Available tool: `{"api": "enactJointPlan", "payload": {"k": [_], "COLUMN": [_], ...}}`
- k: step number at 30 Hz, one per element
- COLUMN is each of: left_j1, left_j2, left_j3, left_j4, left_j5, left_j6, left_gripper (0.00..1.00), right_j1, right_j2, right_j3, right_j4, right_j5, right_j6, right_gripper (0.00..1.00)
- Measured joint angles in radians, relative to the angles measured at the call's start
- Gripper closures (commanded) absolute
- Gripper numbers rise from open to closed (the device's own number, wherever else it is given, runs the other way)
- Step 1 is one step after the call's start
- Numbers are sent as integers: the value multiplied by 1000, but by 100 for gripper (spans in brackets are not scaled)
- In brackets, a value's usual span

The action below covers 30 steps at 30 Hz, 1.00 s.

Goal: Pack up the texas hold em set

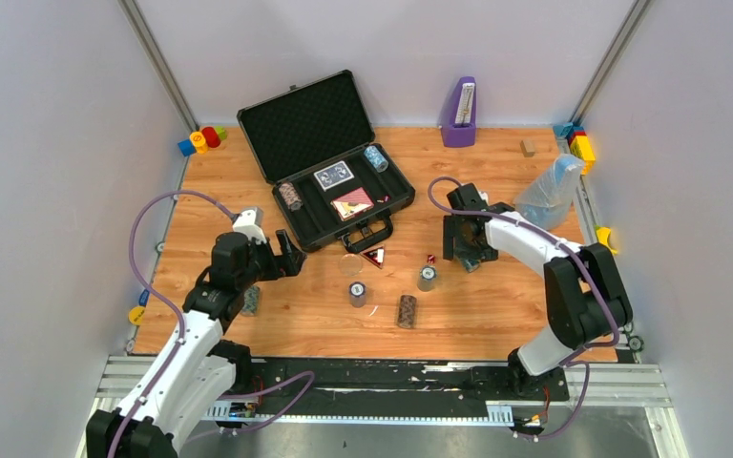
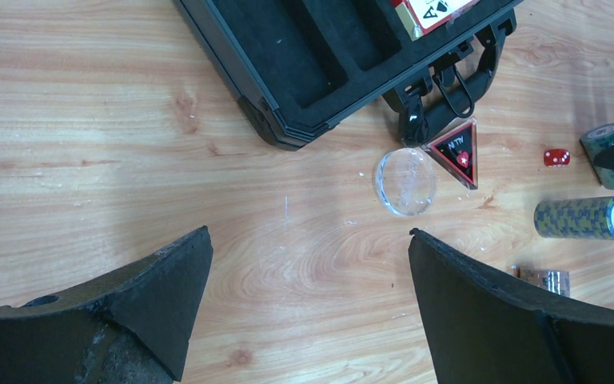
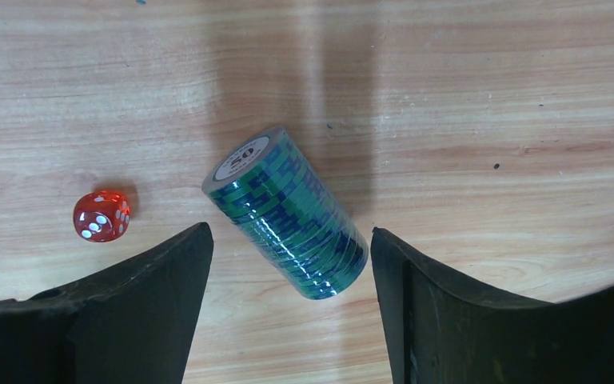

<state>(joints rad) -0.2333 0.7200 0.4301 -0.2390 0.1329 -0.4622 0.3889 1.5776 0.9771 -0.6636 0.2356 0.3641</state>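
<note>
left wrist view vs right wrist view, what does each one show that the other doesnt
Only the left wrist: the black case corner, a clear disc, the triangular button and a yellowish chip stack. Only the right wrist: the 50 label on the green chip stack, lying inside the open right gripper. Both: that green stack, the red die and the wooden table.

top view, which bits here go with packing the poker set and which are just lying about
Job: case, chip stacks, card decks, triangular button, die.
Lying about: purple holder, toy blocks, plastic bag, wooden block.
</note>
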Motion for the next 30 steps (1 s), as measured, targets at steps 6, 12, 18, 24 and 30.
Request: {"api": "enactJointPlan", "payload": {"k": [6, 12, 18, 24, 30], "left_j1": [0, 0, 0, 0, 0], "left_j2": [-1, -8, -8, -7, -5], "left_j3": [-6, -13, -13, -16, -18], "left_j4": [9, 17, 22, 34, 38], "left_j5": [0, 1, -4, -8, -10], "left_j6": [0, -1, -3, -3, -3], "left_gripper": [0, 0, 0, 0, 0], "right_j1": [0, -1, -2, -2, -2], "right_j2": [16, 29, 11, -138, -255], "right_j3": [0, 0, 0, 3, 70], "right_j4": [-4, 2, 10, 9, 14], "right_j5": [2, -6, -29, -44, -100], "right_j6": [8, 11, 13, 0, -33], "right_gripper": [39, 64, 78, 84, 86]}}
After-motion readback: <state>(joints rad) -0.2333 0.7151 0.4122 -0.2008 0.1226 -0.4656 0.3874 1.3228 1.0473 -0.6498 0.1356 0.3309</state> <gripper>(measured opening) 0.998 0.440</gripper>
